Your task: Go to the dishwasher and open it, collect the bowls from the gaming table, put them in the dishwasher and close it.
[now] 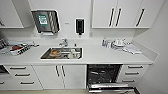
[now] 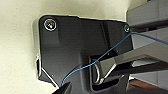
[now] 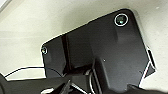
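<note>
The dishwasher (image 1: 103, 73) is built in under the white counter, right of the sink cabinet. It stands open: its dark inside shows, and its steel door (image 1: 110, 87) is folded down flat at the lower edge of the head view. The bowls and the gaming table are out of view. Both wrist views look down past the robot's own dark plate onto a pale floor.
A steel sink (image 1: 45, 55) with an orange-brown dish (image 1: 54, 53) and other dishes sits in the counter's middle, with a tap (image 1: 64, 42) behind it. A dish rack (image 1: 17, 48) is at the left and small items (image 1: 117, 43) at the right. Drawers (image 1: 135, 73) are right of the dishwasher.
</note>
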Tool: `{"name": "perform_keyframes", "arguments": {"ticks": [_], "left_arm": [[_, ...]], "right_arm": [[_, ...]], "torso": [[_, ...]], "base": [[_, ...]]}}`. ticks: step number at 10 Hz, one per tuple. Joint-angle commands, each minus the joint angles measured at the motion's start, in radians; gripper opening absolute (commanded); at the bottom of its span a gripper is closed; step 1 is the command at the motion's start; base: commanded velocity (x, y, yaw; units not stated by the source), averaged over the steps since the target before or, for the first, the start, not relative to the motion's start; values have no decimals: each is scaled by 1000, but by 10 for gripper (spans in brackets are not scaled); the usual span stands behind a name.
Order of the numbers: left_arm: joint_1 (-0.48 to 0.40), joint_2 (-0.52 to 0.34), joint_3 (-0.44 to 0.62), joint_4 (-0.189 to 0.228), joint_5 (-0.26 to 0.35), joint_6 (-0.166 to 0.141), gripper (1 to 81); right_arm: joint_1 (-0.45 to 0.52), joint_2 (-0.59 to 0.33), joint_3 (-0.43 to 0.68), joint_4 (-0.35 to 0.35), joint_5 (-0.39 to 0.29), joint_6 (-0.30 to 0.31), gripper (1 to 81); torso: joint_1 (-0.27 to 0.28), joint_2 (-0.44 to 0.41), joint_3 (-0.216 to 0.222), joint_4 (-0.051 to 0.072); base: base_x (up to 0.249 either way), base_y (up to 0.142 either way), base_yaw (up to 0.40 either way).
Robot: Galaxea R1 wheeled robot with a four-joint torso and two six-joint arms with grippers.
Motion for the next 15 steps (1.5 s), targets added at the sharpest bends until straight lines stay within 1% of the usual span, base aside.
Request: {"name": "perform_keyframes", "arguments": {"ticks": [1,2,3,5,6,7,10,11,12,13,14,15], "left_arm": [[-12,-12,3,13,51,7,811],[-12,-9,3,13,51,7,811],[-12,-9,3,13,50,7,811],[-12,-6,-1,13,50,7,811],[-12,0,-12,13,50,7,811],[-12,14,-27,13,50,7,811],[-12,48,-70,13,51,7,811],[-12,49,-70,13,51,7,811],[-12,51,-70,13,51,7,811],[-12,52,-72,13,51,7,811],[-12,54,-72,13,51,7,811],[-12,60,-76,12,51,6,811]], "right_arm": [[32,-8,-5,-13,-56,-7,811],[32,-7,-8,-21,-56,-7,811],[32,-7,-9,-21,-56,-7,811],[26,2,-20,-36,-56,-7,811],[26,8,-32,-43,-56,-7,811],[23,10,-35,-46,-56,-7,811],[18,18,-43,-49,-56,-5,811],[18,24,-51,-47,-56,-5,811],[18,33,-63,-47,-56,-5,811],[18,39,-71,-49,-56,-5,811],[19,42,-78,-49,-56,-5,811],[18,45,-84,-49,-56,-5,811]], "torso": [[-60,93,86,0],[-86,133,116,0],[-110,167,137,0],[-156,237,156,0],[-178,270,149,0],[-203,308,129,0],[-272,413,138,0],[-293,447,160,0],[-250,380,166,0],[-271,412,198,0],[-278,423,220,-22],[-284,431,235,-25]], "base": [[0,0,0],[0,0,0],[0,0,0],[0,0,0],[0,0,0],[0,0,0],[0,0,0],[0,0,0],[0,0,0],[0,0,0],[0,0,0],[0,0,0]]}}
